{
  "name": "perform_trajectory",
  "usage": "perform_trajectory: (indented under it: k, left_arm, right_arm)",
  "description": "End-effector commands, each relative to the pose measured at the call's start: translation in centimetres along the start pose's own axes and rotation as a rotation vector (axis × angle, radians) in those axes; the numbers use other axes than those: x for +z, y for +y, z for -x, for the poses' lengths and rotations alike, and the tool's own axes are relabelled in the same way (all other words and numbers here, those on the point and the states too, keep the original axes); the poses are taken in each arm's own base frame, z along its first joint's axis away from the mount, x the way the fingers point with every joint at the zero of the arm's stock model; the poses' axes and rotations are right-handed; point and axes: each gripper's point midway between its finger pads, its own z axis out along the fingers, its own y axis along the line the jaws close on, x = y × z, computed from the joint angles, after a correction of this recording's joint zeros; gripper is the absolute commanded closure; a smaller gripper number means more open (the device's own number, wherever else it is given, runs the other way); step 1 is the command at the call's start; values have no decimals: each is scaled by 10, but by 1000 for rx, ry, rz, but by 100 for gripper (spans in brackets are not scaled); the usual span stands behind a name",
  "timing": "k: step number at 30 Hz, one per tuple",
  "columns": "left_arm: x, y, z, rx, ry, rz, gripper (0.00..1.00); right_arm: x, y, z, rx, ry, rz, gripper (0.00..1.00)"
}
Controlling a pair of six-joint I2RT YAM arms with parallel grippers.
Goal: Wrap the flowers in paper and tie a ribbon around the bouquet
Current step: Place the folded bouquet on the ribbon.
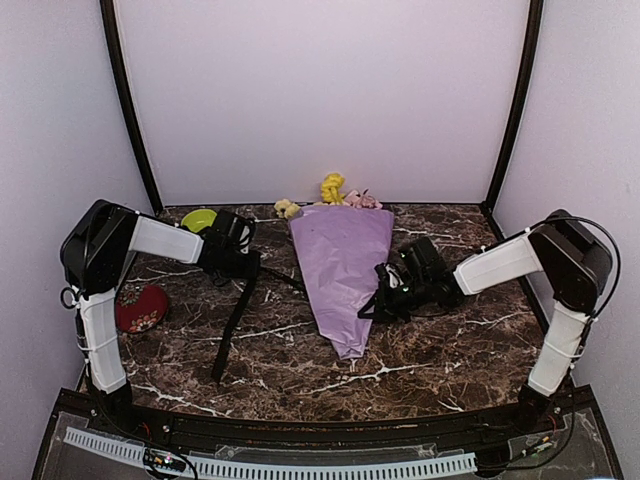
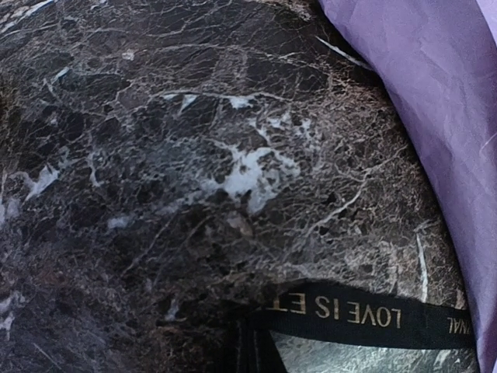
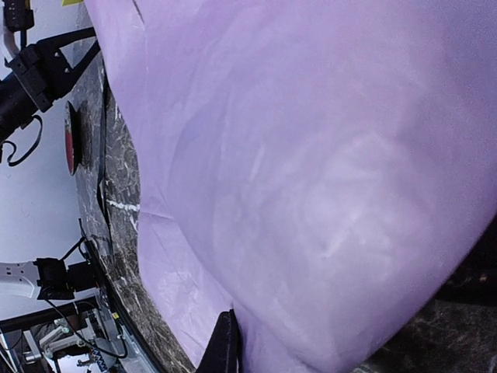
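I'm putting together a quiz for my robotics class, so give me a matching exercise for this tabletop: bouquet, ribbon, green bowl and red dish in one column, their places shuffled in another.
1. bouquet
2. ribbon
3. green bowl
4. red dish

A. back left corner
B. centre
C. left edge, about halfway back
D. left of centre, running toward the near edge

Pairs: 1-B, 2-D, 3-A, 4-C

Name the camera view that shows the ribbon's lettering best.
Left wrist: the ribbon crosses its lower edge, lettering "LOVE IS" legible. The top view shows it only as a black strap on the table. The right wrist view is mostly paper; no lettering visible.
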Motion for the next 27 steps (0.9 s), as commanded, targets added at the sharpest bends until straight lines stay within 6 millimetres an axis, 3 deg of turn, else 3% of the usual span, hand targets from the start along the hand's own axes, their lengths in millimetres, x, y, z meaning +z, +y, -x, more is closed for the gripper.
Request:
perform_trajectory:
  k: [1,5,9,11,16,18,20,22,27]
  left_arm:
    - [-25,15,15,36,-15,73,100]
    - [-47,-4,38,81,-70,-9,100]
    - [-70,-47,52,157,-118,-129,100]
    - [-81,-79,53,231,-140,-186,100]
    - [-101,-187,40,408,-175,-444,100]
    - [-91,-214,35,433,-148,-511,100]
    - [-71,-224,34,415,-114,-492,100]
    - [-53,-226,32,371,-71,-477,100]
    - [-7,-215,-3,320,42,-432,100]
  right_arm:
    - [9,-19,-1,-19,-1,-34,100]
    - [12,-24,-3,-15,7,-47,100]
    - [11,-28,-3,-27,9,-75,100]
    - [10,-29,-3,-30,13,-84,100]
    - [10,-30,-4,-31,17,-92,100]
    - [10,-31,-4,-32,16,-98,100]
    - [10,-33,-4,-30,12,-108,100]
    - [10,-35,-5,-27,9,-116,100]
    - [9,-38,-7,-27,0,-136,100]
